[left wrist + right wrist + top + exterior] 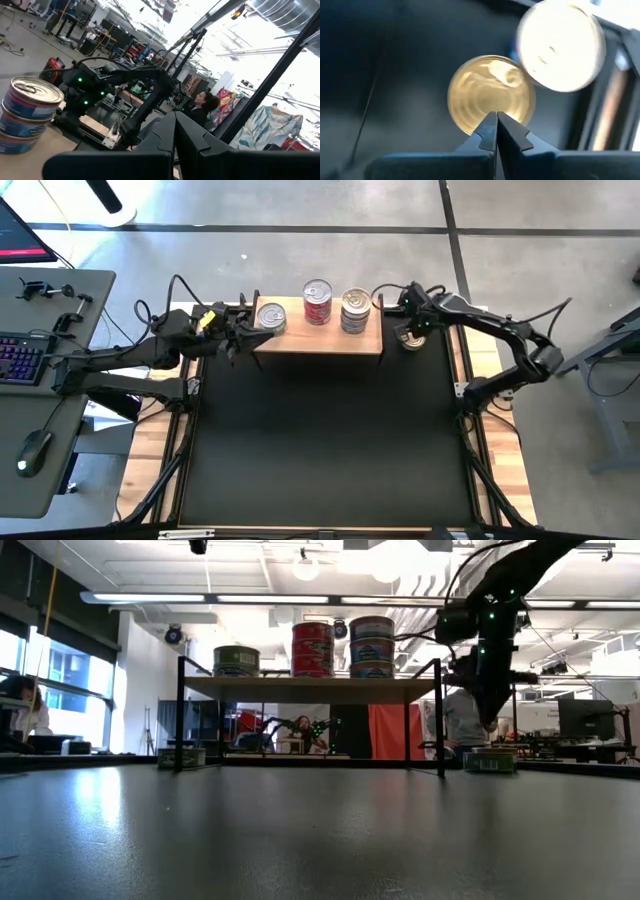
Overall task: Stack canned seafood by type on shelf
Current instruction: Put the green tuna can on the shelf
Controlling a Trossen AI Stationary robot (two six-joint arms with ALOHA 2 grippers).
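The shelf (318,338) lies at about 12 o'clock on the surface, at the far edge of the black mat (320,430), with its long axis running from 9 to 3 o'clock. In the low view its board stands level on thin black legs.

Three stacks of tins stand upright on it, lids up, flat faces level. Toward 9 o'clock is the green-labelled stack (236,661), the lowest of the three, topped by a silver lid. In the middle is the red-labelled stack (312,649), about as tall as the blue-labelled one. Toward 3 o'clock is the blue-labelled stack (371,646), which the left wrist view shows as three tins with a silver pull-tab lid.

A gold-lidded tin (411,339) sits flat on the mat just off the shelf's 3 o'clock end, lid up. A second, bright silver-lidded tin (561,46) shows just beside it in the right wrist view. In the low view another tin (181,756) sits on the mat by the shelf's legs at the 9 o'clock end.

The right tool (496,125) hangs directly above the gold-lidded tin with its fingers pressed together, holding nothing. The left tool (175,131) is at the shelf's 9 o'clock end, next to the green-labelled stack, with its fingers likewise closed and empty.

In the room beyond, a person (204,102) shows in the left wrist view.
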